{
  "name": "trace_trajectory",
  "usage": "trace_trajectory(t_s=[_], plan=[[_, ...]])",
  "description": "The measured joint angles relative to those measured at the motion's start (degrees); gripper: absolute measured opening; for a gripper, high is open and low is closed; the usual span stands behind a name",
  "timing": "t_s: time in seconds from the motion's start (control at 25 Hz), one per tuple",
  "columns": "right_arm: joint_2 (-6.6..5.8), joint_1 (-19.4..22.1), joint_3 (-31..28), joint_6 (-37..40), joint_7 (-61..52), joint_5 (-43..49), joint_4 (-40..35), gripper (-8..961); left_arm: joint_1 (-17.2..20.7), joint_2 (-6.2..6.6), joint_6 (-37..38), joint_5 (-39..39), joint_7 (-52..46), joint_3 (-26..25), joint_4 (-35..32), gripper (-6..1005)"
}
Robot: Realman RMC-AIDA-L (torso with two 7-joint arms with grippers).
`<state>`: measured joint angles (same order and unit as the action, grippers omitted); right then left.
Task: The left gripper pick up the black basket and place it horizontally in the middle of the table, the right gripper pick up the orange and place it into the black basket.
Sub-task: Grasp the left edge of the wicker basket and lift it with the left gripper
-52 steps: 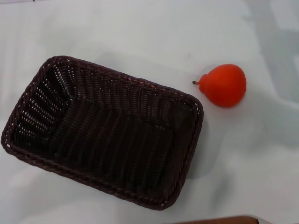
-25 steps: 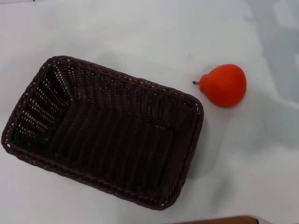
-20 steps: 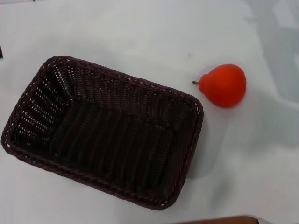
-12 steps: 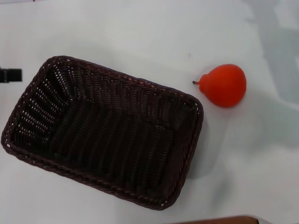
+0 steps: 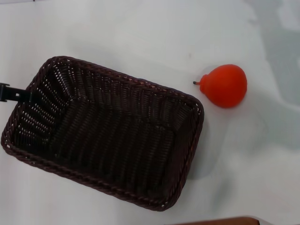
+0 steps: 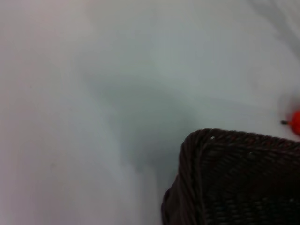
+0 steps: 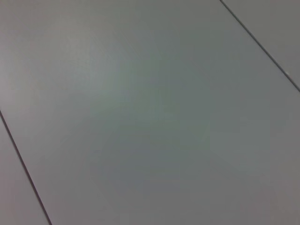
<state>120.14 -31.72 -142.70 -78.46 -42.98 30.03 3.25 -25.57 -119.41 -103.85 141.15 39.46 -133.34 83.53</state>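
Observation:
The black basket (image 5: 123,80) lies slanted on the white table (image 5: 140,28), left of the middle, open side up and empty. One of its corners shows in the left wrist view (image 6: 197,154). The orange (image 5: 225,86) lies on the table just past the basket's far right corner, stem pointing left; a sliver of it shows in the left wrist view (image 6: 296,123). My left gripper (image 5: 10,93) reaches in from the left edge, its black tip at the basket's left rim. My right gripper is out of view.
A brown edge (image 5: 220,221) shows at the bottom of the head view. The right wrist view shows only a grey surface with thin dark lines (image 7: 253,37).
The left gripper has come in from the left edge and moved right, reaching the basket's left rim. The basket and the orange have not moved.

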Motion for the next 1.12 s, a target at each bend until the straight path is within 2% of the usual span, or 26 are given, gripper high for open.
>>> trace_trajectory(t_s=[0.16,0.44,0.6,0.72,0.96,1.12], plan=[[0.00,0.00,-0.04,0.00,0.00,-0.04,0.00,925,-1.05,-1.45,0.82,3.90,0.08,1.01,-0.15,813],[-0.08,-0.01,-0.04,0.81,-0.01,-0.06,0.00,925,-1.57,-2.82,2.94,8.09,-0.24,3.88,-1.24,797],[-0.09,-0.01,-0.22,0.96,0.00,-0.06,0.00,924,-1.83,-3.07,3.33,8.80,-0.25,3.94,-1.92,787],[-0.09,-0.01,-0.31,1.12,0.00,-0.06,0.00,924,-1.91,-3.09,3.23,8.86,-0.30,3.91,-2.05,565],[-0.09,-0.01,-0.51,1.36,0.00,-0.06,0.00,924,-1.79,-3.25,3.05,8.86,-0.34,3.78,-1.97,322],[-0.08,-0.01,-0.75,1.94,0.00,-0.06,0.00,924,-1.51,-3.56,2.70,8.21,-0.34,2.95,-1.46,201]])
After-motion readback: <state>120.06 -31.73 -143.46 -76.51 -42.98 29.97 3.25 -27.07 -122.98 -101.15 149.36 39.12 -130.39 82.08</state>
